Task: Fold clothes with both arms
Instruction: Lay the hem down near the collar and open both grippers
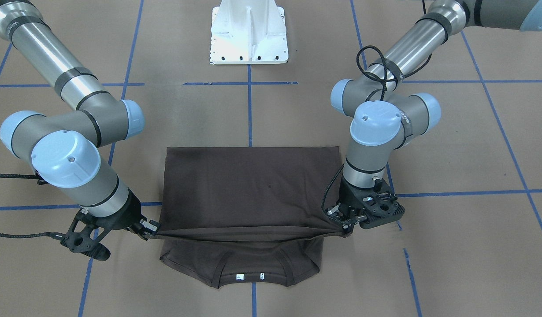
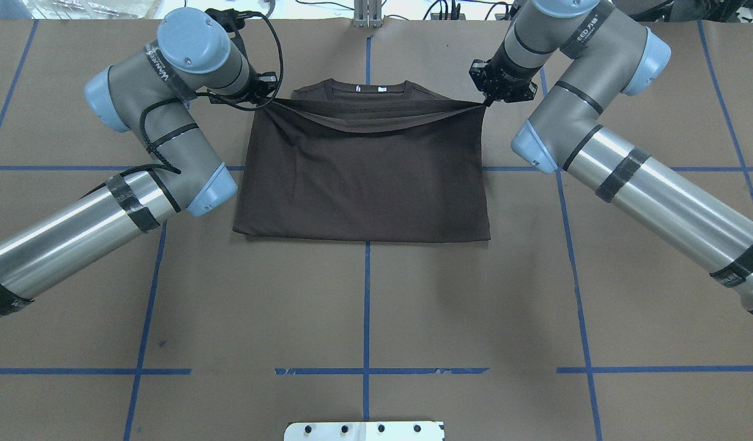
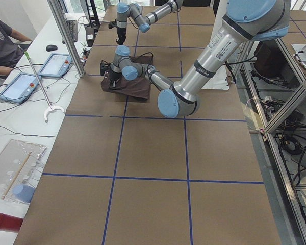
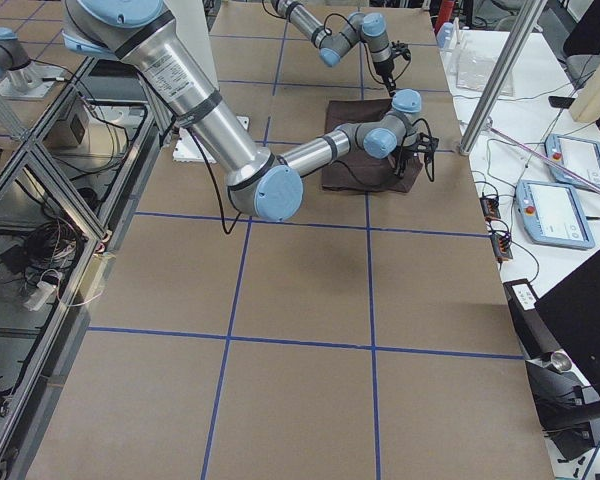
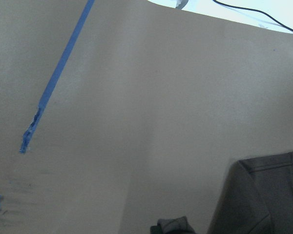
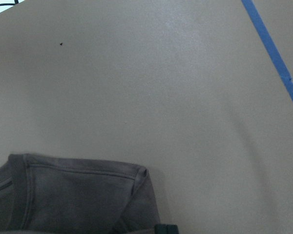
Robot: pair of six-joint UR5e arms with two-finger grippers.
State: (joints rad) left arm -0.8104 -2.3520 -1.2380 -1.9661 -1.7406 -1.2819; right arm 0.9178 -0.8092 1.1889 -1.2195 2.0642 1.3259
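The dark grey-brown T-shirt [image 1: 249, 185] lies flat on the brown table, folded over, with its collar and white tags [image 1: 240, 276] on the side away from the robot. It also shows in the overhead view [image 2: 364, 177]. My left gripper [image 1: 345, 228] is shut on one corner of the folded-over edge. My right gripper [image 1: 152, 232] is shut on the other corner. The edge sags slightly between them, just above the collar part [image 2: 367, 89]. In the overhead view the left gripper [image 2: 267, 100] and right gripper [image 2: 485, 103] flank the shirt. The wrist views show only a shoulder part of the shirt [image 5: 268, 195] [image 6: 73, 195].
The white pedestal base [image 1: 249, 35] stands at the robot's side of the table. Blue tape lines [image 2: 367, 306] cross the brown surface. In the left side view an operator [image 3: 2, 46] sits by tablets [image 3: 53, 64] beyond the table's far edge, behind a metal post [image 3: 66, 35].
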